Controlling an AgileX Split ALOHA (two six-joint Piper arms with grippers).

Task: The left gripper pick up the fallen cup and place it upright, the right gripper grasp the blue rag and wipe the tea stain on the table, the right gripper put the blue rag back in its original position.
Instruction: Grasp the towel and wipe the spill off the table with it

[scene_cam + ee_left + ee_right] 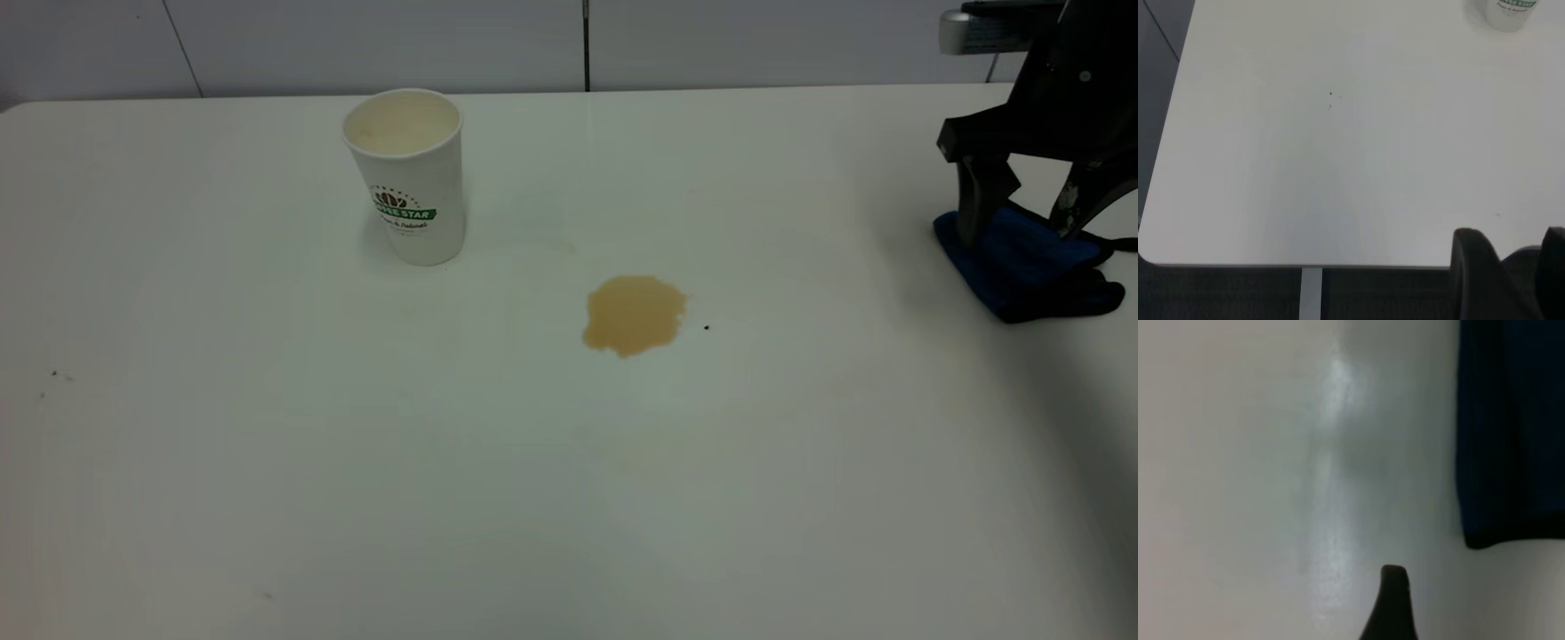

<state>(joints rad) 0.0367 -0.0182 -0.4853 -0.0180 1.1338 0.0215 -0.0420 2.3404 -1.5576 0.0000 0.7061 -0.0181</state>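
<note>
Exterior view: the right pincer (1022,209) stands at the far right of the worktop (356,462), lowered over the blue rag (1022,267). Its two black fingers are spread well apart, one fingertip (973,222) hovering above the rag's left portion and the other at the rag's right side; the jaws have not closed on the cloth, so nothing is gripped. The rag lies bunched near the worktop's right edge, well apart from the tea stain (633,314). The stain is a roundish light-brown patch near the worktop's centre, unwiped, with a tiny black speck (707,327) just beside it on the right. The cup (409,178) stands upright at the rear left of the stain, mouth upward, green band logo facing the camera. In the right wrist view, one fingertip (1391,600) appears against bare worktop beside the rag's dark edge (1511,433). The left pincer (1508,273) shows only in the left wrist view, held over the worktop's edge far from the cup (1505,13), holding nothing; its jaws are partly open.
</note>
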